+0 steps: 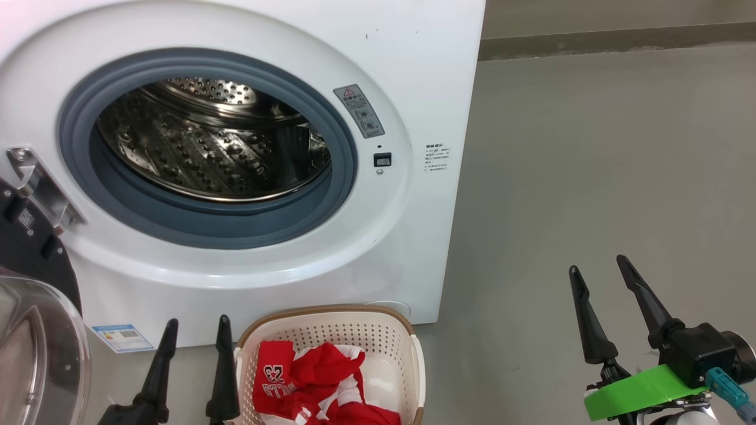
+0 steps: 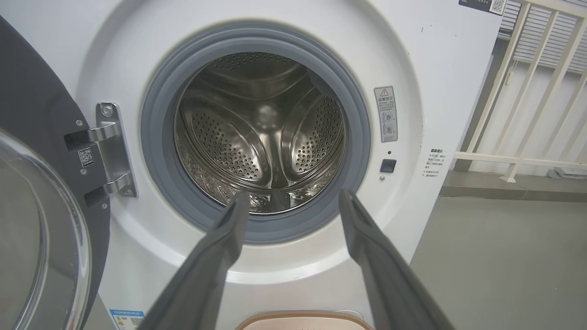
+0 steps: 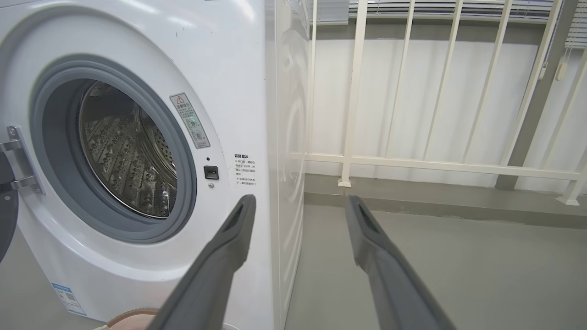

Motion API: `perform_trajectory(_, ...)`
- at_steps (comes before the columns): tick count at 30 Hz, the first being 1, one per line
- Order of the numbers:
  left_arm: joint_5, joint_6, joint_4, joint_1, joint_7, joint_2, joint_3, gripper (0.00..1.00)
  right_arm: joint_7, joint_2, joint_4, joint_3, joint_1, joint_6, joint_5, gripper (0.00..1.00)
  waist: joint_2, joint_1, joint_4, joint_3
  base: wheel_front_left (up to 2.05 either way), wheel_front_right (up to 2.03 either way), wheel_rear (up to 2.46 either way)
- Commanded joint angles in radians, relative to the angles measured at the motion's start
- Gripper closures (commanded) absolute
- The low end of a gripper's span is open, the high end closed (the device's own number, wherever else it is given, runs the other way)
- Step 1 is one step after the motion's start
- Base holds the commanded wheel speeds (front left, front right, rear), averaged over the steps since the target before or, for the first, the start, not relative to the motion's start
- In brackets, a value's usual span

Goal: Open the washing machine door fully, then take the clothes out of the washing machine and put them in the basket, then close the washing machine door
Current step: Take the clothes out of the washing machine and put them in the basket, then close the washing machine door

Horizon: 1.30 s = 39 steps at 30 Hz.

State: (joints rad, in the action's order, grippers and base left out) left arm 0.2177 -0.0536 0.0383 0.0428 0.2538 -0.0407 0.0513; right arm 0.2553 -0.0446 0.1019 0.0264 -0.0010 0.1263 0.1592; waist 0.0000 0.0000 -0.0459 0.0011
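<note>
Left claw (image 1: 198,320), right claw (image 1: 596,263) forward (both spread)

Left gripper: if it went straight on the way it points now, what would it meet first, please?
Likely the washing machine: the open left gripper aims at the lower grey rubber ring, perhaps just clearing it into the drum; depth is unclear.

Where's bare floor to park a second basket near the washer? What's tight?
Free: grey floor right of the washing machine, from its side panel to the right gripper and back toward the white railing. Tight: before the machine, where the basket with clothes sits, left gripper beside it, open door at left.
</note>
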Motion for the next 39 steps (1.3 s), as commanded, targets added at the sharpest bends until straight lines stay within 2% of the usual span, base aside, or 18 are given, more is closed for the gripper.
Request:
perform_trajectory(1,-0.010,0.000,-0.032,-0.014,0.008,-0.010,-0.037,0.00,0.006,-0.006,-0.027,-0.020,-0.013,0.004,-0.009,0.00,0.0000,0.0000,-0.002,0.000,0.00,0.00,0.00)
perform_trajectory(10,-0.014,-0.008,-0.027,-0.012,0.008,-0.010,-0.032,0.00,0.006,-0.006,-0.024,-0.023,-0.009,0.004,-0.008,0.00,0.0000,0.0000,-0.004,-0.003,-0.22,0.22,0.00)
perform_trajectory(20,-0.013,-0.015,-0.023,-0.011,0.008,-0.010,-0.025,0.00,0.006,-0.006,-0.018,-0.023,-0.008,0.004,-0.004,0.00,0.0000,0.0000,0.000,-0.013,-1.30,1.30,0.00)
perform_trajectory(30,-0.012,0.004,-0.039,-0.010,0.008,-0.010,-0.021,0.00,0.006,-0.006,-0.014,-0.025,-0.007,0.004,0.000,0.00,0.0000,0.0000,0.002,-0.017,-1.69,1.69,0.00)
perform_trajectory(39,-0.030,0.010,-0.045,-0.006,0.008,-0.010,-0.018,0.00,0.006,-0.006,-0.012,-0.027,-0.004,0.004,0.000,0.00,0.0000,0.0000,0.004,-0.020,-0.45,0.45,0.00)
